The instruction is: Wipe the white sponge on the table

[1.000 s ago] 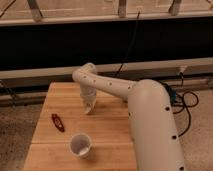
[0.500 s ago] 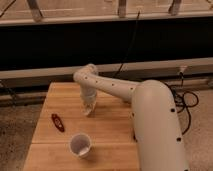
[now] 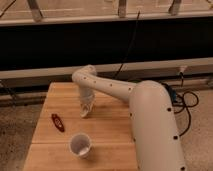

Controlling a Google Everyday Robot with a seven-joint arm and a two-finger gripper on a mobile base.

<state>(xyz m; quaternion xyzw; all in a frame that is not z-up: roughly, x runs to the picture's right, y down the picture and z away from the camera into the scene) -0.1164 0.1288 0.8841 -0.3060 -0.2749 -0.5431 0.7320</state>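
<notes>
The light-brown wooden table [image 3: 107,132] fills the lower middle of the camera view. My white arm reaches from the right, bends at the far edge and points down. My gripper [image 3: 85,111] hangs at its end with its tip down at the tabletop, left of the table's middle. The white sponge does not show apart from the gripper; it is hidden or merged with the pale gripper tip.
A round white cup [image 3: 80,145] stands on the table near the front, just in front of the gripper. A small dark red object [image 3: 57,122] lies at the left. A dark wall and rail run behind the table. Cables hang at the right.
The gripper tip has shifted slightly left and toward the front along the tabletop. The cup and the red object have not moved.
</notes>
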